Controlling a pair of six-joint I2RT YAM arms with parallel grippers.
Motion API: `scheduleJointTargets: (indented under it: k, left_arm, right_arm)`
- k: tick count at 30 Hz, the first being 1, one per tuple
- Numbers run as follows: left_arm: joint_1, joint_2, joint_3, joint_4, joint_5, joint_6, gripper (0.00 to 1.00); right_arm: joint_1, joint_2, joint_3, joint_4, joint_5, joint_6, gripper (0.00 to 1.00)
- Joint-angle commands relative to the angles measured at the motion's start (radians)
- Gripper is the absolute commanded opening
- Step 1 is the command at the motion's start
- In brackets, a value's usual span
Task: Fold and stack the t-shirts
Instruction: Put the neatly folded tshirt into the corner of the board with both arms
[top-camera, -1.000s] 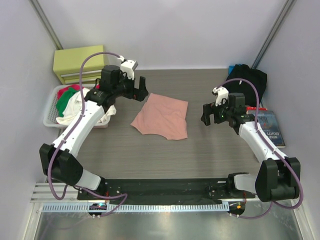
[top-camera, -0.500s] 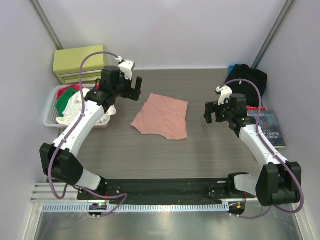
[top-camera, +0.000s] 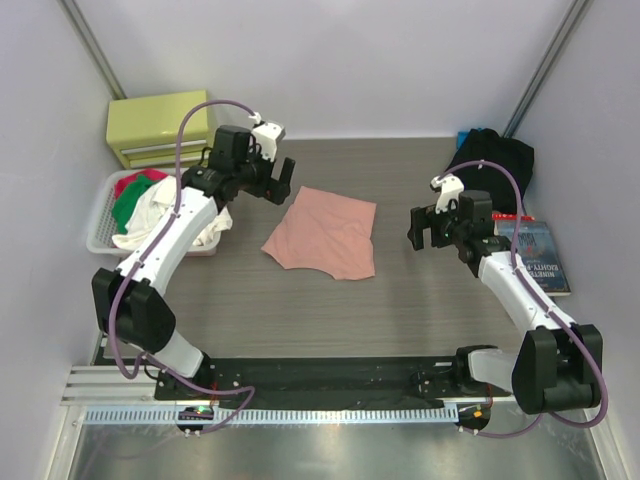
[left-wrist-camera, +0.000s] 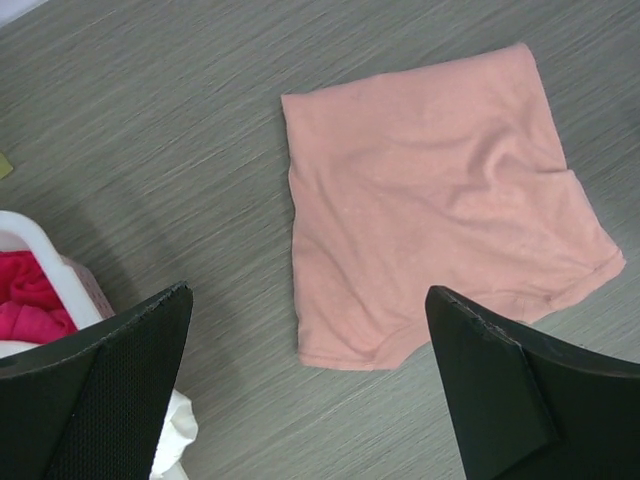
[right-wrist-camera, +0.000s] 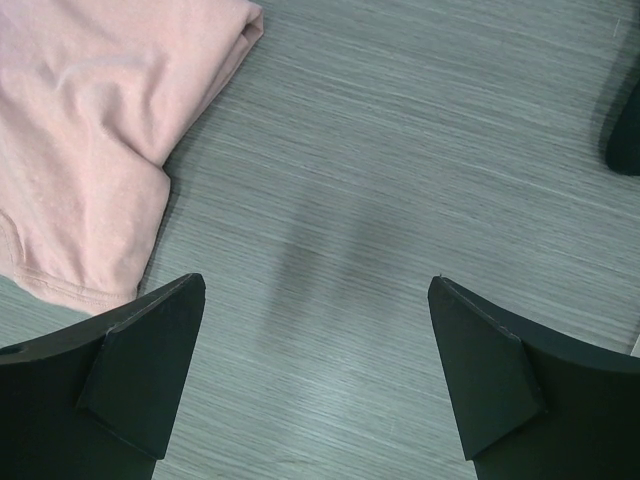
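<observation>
Folded salmon-pink cloth t-shirt (top-camera: 322, 233) lies flat, seemingly done; left gripper (top-camera: 280, 182) and right gripper (top-camera: 414, 228) flank it, jaws wide, empty. Crumpled clothes in the white basket left of it, likely next: pinch one edge, lift clear before spreading

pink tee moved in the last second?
No. The folded pink t-shirt lies at the same spot relative to the white basket.

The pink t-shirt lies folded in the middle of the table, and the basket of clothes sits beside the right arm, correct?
No: the basket sits beside the left arm, not the right, as the top external view shows. The pink t-shirt does lie folded in the middle of the table.
</observation>
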Motion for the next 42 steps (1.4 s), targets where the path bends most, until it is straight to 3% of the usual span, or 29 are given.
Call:
scheduleJointTargets:
  k: [1, 4, 11, 16, 22, 24, 27, 30, 33, 34, 35, 37, 42]
  left_arm:
    - [-0.008, 0.003, 0.072, -0.010, -0.128, 0.034, 1.00]
    - [-0.031, 0.005, 0.063, 0.019, -0.210, 0.069, 1.00]
    - [-0.043, 0.068, 0.090, -0.028, -0.117, 0.067, 1.00]
    - [-0.042, -0.078, -0.021, 0.036, -0.067, 0.062, 1.00]
    - [-0.040, -0.126, -0.058, 0.051, -0.144, 0.099, 1.00]
    - [-0.040, -0.156, -0.075, 0.068, -0.241, 0.076, 1.00]
    - [-0.034, -0.201, -0.135, 0.201, -0.531, 0.025, 1.00]
    - [-0.012, -0.224, -0.152, 0.267, -0.573, 0.072, 1.00]
    - [-0.009, -0.259, -0.129, 0.185, -0.355, 0.056, 1.00]
    - [-0.003, -0.264, -0.128, 0.159, -0.151, 0.059, 1.00]
    - [-0.003, -0.268, -0.126, 0.099, -0.050, 0.062, 1.00]
    - [-0.003, -0.279, -0.146, 0.079, 0.072, 0.060, 1.00]
    - [0.000, -0.281, -0.197, 0.116, -0.027, 0.074, 1.00]
  right_arm:
    - [0.003, -0.025, -0.001, 0.041, 0.008, -0.012, 1.00]
    - [0.001, -0.014, -0.004, 0.039, 0.007, -0.017, 1.00]
    - [0.003, -0.019, -0.007, 0.039, 0.007, -0.019, 1.00]
    - [0.003, -0.017, -0.016, 0.050, 0.004, -0.026, 1.00]
    - [0.003, -0.010, -0.007, 0.047, 0.001, -0.025, 1.00]
    - [0.003, -0.017, -0.014, 0.049, 0.001, -0.026, 1.00]
    - [0.001, -0.016, -0.015, 0.052, 0.002, -0.025, 1.00]
    - [0.003, -0.008, -0.014, 0.050, -0.002, -0.023, 1.00]
    - [0.003, -0.013, -0.016, 0.050, -0.004, -0.025, 1.00]
    - [0.001, -0.013, -0.016, 0.052, -0.003, -0.025, 1.00]
    - [0.001, -0.011, -0.013, 0.052, -0.001, -0.025, 1.00]
    - [0.003, -0.014, -0.014, 0.049, 0.001, -0.028, 1.00]
    - [0.003, -0.014, -0.016, 0.055, -0.006, -0.029, 1.00]
